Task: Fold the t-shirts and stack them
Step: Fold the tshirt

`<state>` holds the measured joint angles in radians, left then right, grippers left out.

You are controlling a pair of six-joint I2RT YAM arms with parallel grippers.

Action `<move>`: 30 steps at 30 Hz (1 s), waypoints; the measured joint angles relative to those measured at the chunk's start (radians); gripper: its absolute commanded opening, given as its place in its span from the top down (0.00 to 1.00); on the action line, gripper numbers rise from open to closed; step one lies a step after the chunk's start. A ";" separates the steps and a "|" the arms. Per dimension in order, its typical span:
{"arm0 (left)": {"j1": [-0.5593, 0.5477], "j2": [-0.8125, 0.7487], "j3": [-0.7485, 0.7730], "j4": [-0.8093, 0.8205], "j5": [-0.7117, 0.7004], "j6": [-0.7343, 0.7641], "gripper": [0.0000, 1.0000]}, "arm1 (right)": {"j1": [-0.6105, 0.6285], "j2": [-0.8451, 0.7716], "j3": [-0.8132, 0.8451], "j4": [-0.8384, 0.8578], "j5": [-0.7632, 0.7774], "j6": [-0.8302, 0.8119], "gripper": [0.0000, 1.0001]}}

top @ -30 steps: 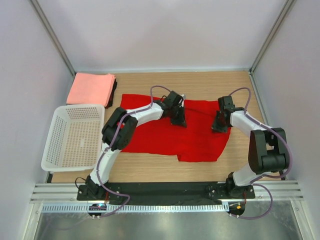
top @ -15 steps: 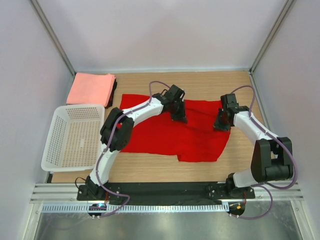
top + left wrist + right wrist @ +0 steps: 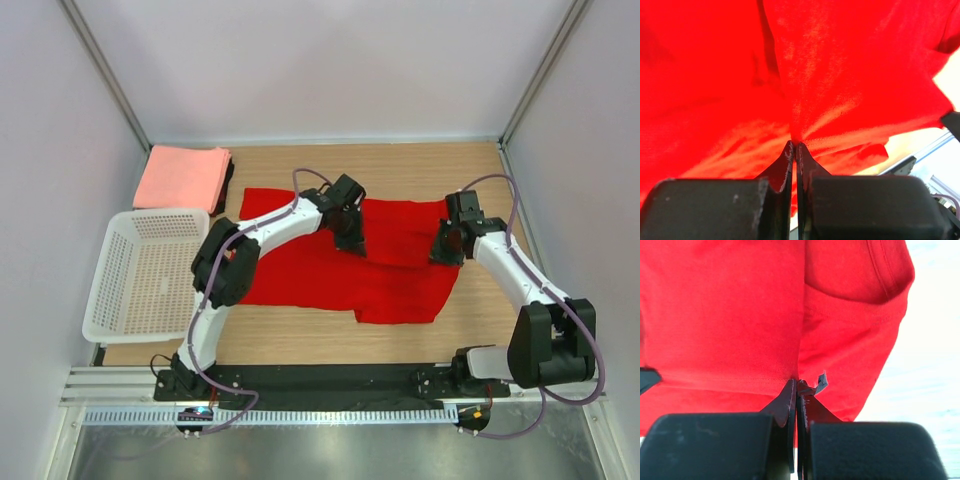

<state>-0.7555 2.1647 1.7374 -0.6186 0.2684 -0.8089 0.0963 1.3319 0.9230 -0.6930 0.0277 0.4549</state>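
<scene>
A bright red t-shirt (image 3: 330,270) lies spread across the middle of the wooden table, its far part doubled over itself. My left gripper (image 3: 352,243) is shut on a pinch of the red cloth (image 3: 795,141) near the shirt's middle. Over at the shirt's right edge, my right gripper (image 3: 441,253) is shut on a hem (image 3: 798,382), and a small label tag (image 3: 821,381) sticks out beside the fingertips. A folded salmon-pink t-shirt (image 3: 182,177) sits at the far left on top of a dark one (image 3: 227,184) that peeks out along its right edge.
A white mesh basket (image 3: 148,272) stands at the left, near the left arm's elbow. Grey walls close in the table at the back and both sides. Bare wood (image 3: 300,345) shows in front of the shirt and along the far edge (image 3: 380,165).
Both grippers have lifted their pinches of red cloth a little. The far edge of the shirt has stayed in place.
</scene>
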 measured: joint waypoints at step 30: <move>0.003 -0.327 -0.283 -0.107 -0.209 0.061 0.55 | -0.159 0.042 -0.120 0.040 0.087 0.198 0.64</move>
<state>-0.7528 1.8381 1.4540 -0.7258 0.0589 -0.7483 -0.0624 1.3739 0.8032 -0.6529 0.1143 0.6533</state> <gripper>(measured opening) 0.441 0.356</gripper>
